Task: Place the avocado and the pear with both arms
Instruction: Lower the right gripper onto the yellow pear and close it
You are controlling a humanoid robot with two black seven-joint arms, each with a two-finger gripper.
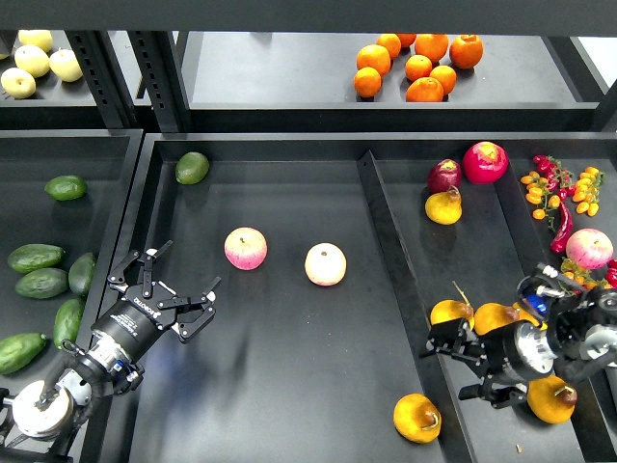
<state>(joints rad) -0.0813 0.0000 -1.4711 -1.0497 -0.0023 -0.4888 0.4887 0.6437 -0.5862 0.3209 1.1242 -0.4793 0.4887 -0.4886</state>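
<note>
- My left gripper (176,285) is hovering over the left edge of the middle tray (289,405), its fingers spread wide and holding nothing.
- My right gripper (463,362) is reaching in over the divider between the middle tray and the right tray (501,193); its fingers are parted, and I cannot tell whether they are touching any fruit.
- Several dark green avocados (37,258) are lying in the left tray (58,222), just beside my left arm and apart from its fingers.
- A rounder, lighter green fruit (192,167) is sitting at the far left corner of the middle tray.
- Two pink-yellow apples (246,248) are resting side by side in the middle tray.
- One pear (417,418) is lying at the near right of the middle tray, beside the divider.
- More pears (451,311) are clustering in the right tray around my right gripper, with another (443,206) farther back near a red fruit (485,161).
- Oranges (416,66) are sitting on the rear shelf (270,68).
</note>
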